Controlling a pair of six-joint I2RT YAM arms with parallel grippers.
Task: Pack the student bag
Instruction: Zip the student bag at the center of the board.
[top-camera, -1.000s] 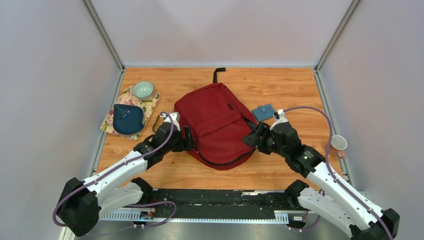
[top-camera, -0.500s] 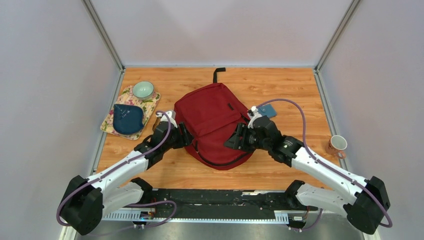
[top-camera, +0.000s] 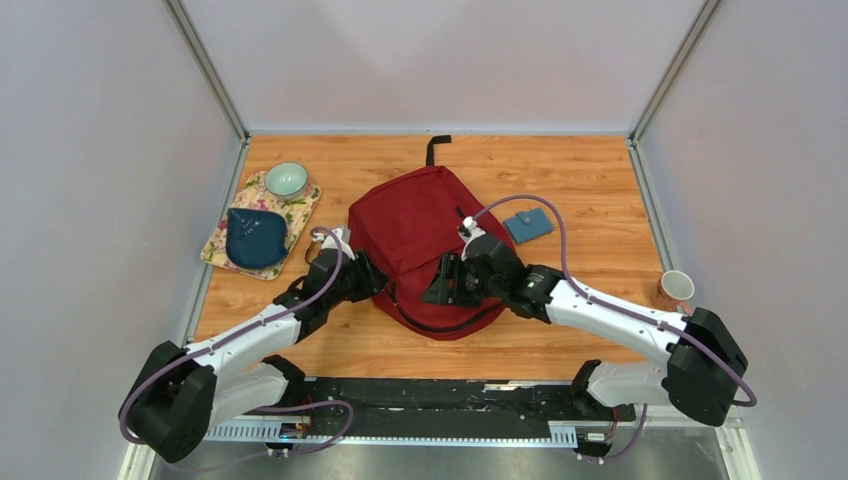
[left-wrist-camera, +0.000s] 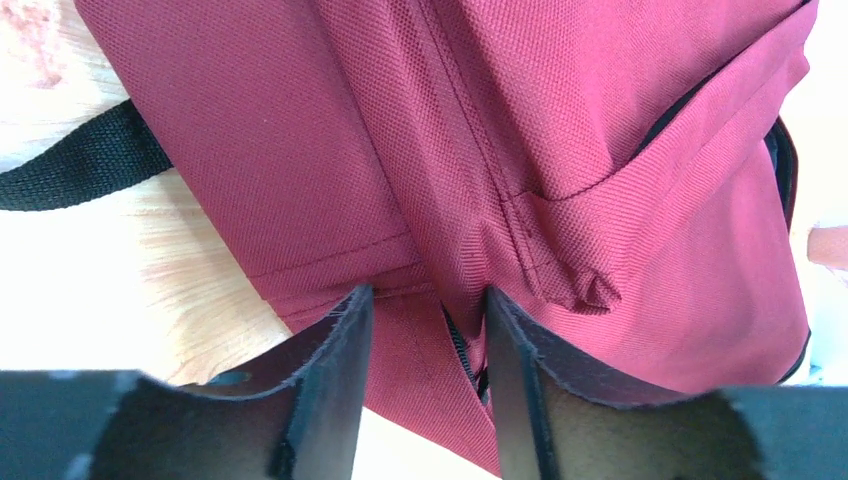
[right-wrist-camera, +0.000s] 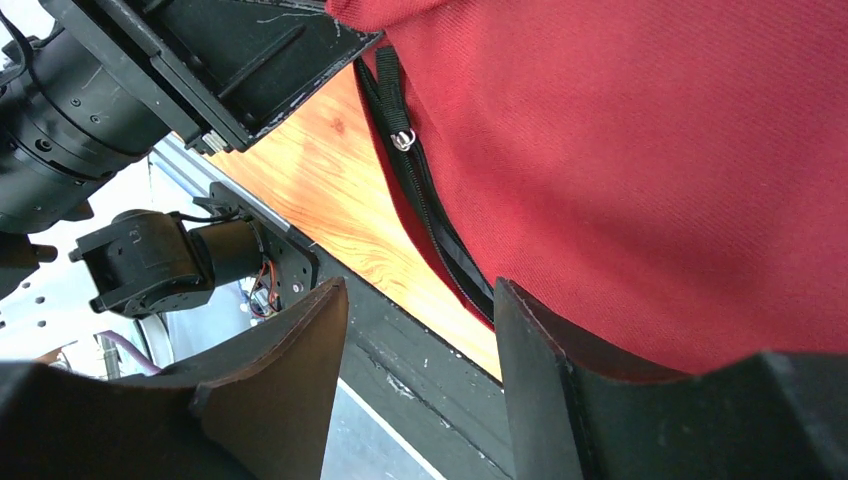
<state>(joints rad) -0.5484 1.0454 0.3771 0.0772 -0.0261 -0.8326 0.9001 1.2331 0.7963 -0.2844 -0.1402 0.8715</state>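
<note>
The student bag, dark red with black zippers, lies flat in the middle of the wooden table. My left gripper is at its near left edge. In the left wrist view its jaws are open and straddle the bag's side seam and zipper, whose fabric lies unbunched between them. My right gripper hovers open over the bag's lower front. In the right wrist view nothing sits between its fingers. The red fabric lies beside its right finger, and a zipper pull hangs at the bag's edge.
A dark blue pouch and a green bowl rest on a floral mat at the left. A small blue wallet lies right of the bag. A mug stands at the right edge. The bag's black loop points to the back wall.
My right gripper has swung left from the bag's right side to over its lower front. The left jaws have narrowed around the bag's left edge.
</note>
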